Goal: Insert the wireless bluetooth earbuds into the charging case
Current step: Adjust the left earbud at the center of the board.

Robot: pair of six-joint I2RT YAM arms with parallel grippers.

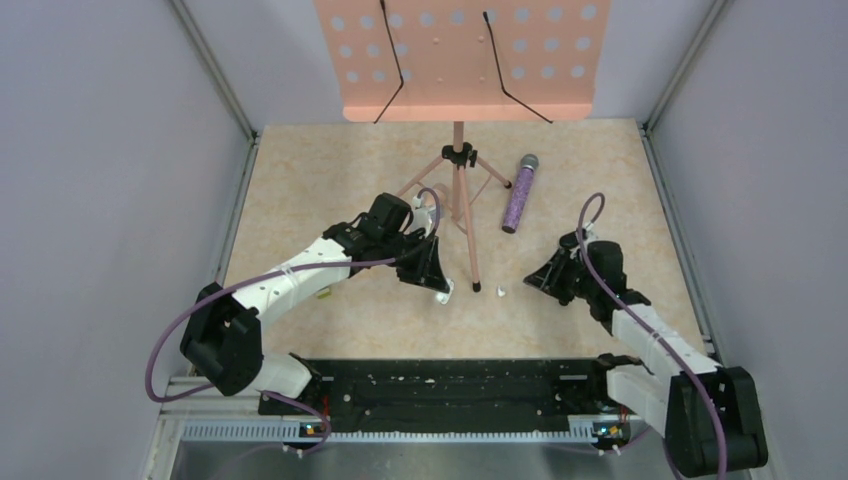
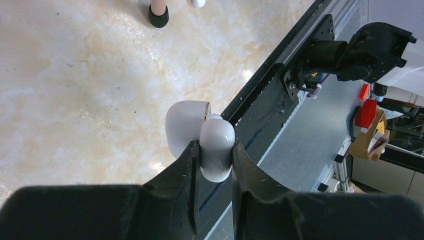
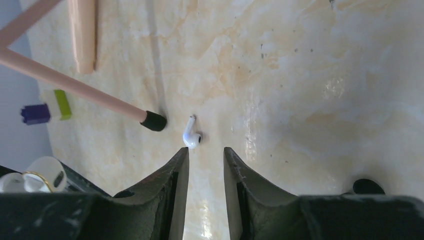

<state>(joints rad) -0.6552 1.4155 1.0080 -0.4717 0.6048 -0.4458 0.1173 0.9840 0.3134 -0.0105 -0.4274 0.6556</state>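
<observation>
Two fingers of the left gripper (image 2: 214,148) are clamped on the white case (image 2: 184,124), its lid hinged open. The right gripper (image 3: 206,152) has its jaws apart, low over the table (image 3: 310,75). One earbud (image 3: 190,136) lies just ahead of it, beside the stand foot (image 3: 153,121).

I'm looking down on a marbled beige tabletop (image 1: 330,170), glossy, throwing pale glare in my wrist views. Plain grey-lilac walls (image 1: 100,150) box it in on both sides, metal frame posts (image 1: 215,70) slanting up the corners. At the back, a pink music stand (image 1: 460,60), its desk punched with round holes, tripod legs (image 1: 468,235) splayed on the tabletop. Along the near edge runs a black rail (image 1: 450,385); past it I've got a grey metal surface (image 2: 310,145), a red box (image 2: 367,112) and a cardboard box (image 2: 367,142)
</observation>
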